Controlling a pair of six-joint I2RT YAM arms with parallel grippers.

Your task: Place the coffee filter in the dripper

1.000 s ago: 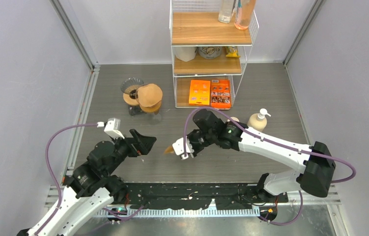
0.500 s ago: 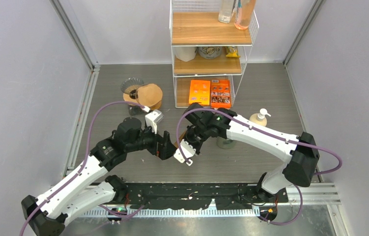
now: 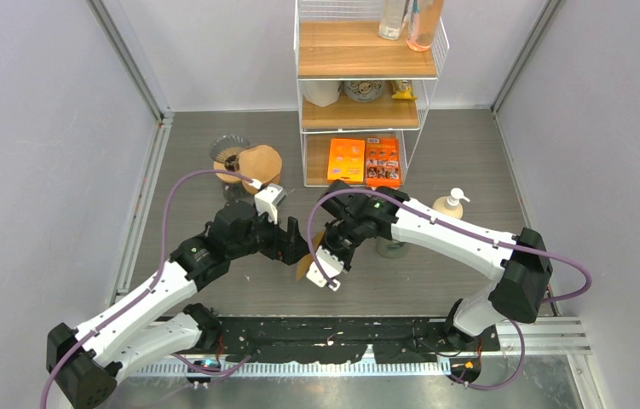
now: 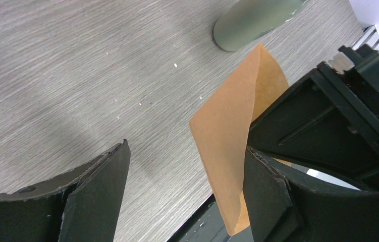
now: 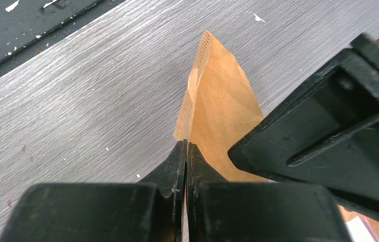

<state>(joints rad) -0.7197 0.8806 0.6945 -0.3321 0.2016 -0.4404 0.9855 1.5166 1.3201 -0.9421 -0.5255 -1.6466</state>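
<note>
Where the two arms meet over the middle of the worktop (image 3: 469, 153), the top view shows the right end effector (image 3: 316, 267) holding the brown coffee filter (image 3: 304, 267); the dripper (image 3: 229, 158) stands well apart, far left. Left wrist view: the left end effector (image 4: 186, 164) is spread apart, with the filter close against one finger. Right wrist view: fingers pinched together on the filter's crimped seam. Thin, light paper probably creases easily, so the stiffer seam looks the safest hold.

Grey wood-grain table (image 3: 469, 153), wire shelf rack (image 3: 359, 51) at its far edge, glass dripper (image 3: 229, 153) far left, pump bottle (image 3: 447, 207) and grey-green cup (image 3: 391, 248) right.
</note>
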